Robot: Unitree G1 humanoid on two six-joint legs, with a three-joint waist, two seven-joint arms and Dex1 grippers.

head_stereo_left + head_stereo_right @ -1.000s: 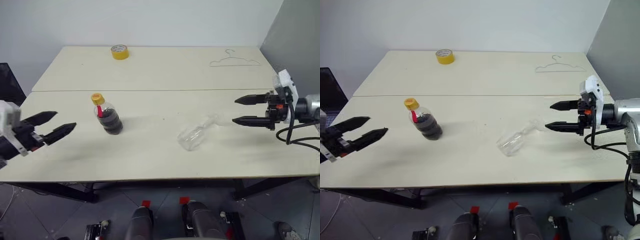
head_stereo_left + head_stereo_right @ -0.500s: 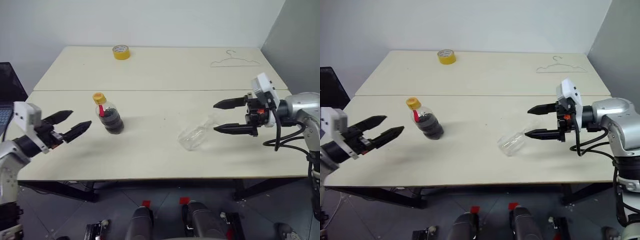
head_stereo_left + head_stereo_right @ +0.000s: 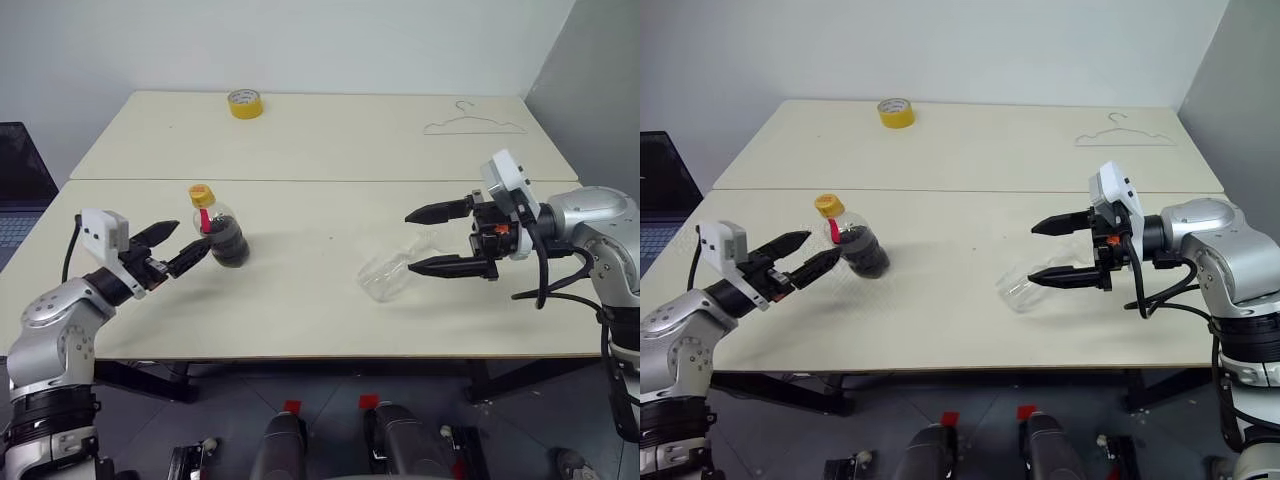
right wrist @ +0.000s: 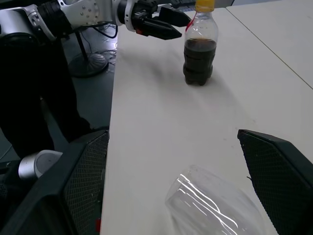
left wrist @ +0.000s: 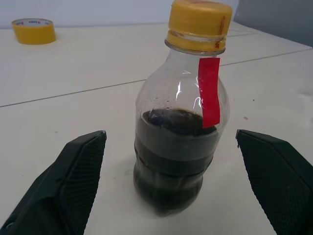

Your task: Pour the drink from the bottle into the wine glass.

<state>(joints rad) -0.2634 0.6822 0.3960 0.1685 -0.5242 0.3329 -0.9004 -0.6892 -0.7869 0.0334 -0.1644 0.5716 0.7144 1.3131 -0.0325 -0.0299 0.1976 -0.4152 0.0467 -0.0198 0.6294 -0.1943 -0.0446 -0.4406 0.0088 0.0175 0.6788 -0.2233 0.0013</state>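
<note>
Left claw wide open, just left of bottle, fingers apart from it, holding nothing. Bottle upright on table, yellow cap on, drink filling lower half. Tape roll well behind bottle, at far edge of table. Glass well right of bottle, lying on its side, empty. Right claw wide open just right of glass, fingers flanking its stem end, contact not discernible. Hanger far right of bottle, at back.
</note>
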